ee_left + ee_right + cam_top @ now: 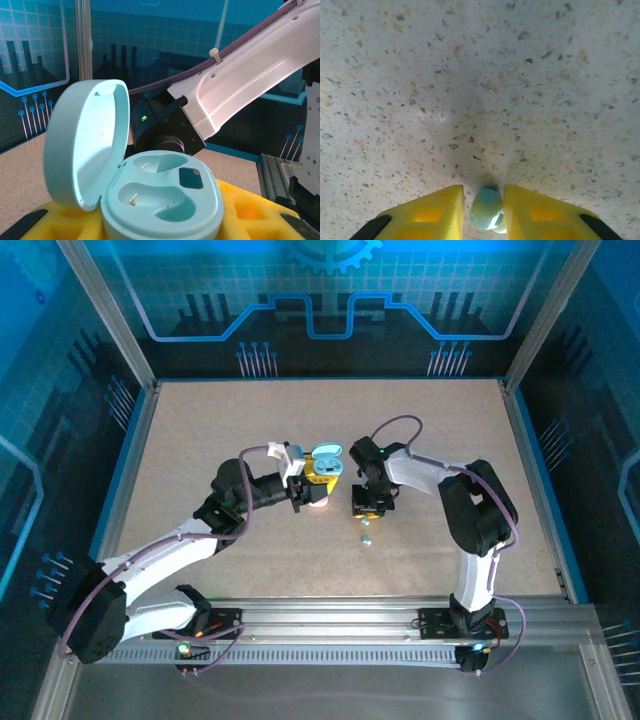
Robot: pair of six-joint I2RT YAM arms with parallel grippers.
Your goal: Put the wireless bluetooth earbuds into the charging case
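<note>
A teal charging case [165, 200] has its lid [82, 150] swung open to the left, and both sockets are bare. My left gripper [322, 480] is shut on it, with the yellow fingers [260, 210] pressed on either side. From above, the case [326, 460] hangs over the middle of the table. In the right wrist view a tiny teal earbud [486, 208] lies on the speckled table between the yellow fingers [435, 212] of my right gripper [483, 210]. It touches the right finger, and a thin gap shows on its left. The right gripper [365, 508] points straight down, right of the case.
A pale pink rounded thing [316, 502] sits on the table under the left gripper. Two tiny bits [366, 537] lie just in front of the right gripper. The right arm's white link [250, 85] is off to the right of the case. Blue walls ring the table [200, 440].
</note>
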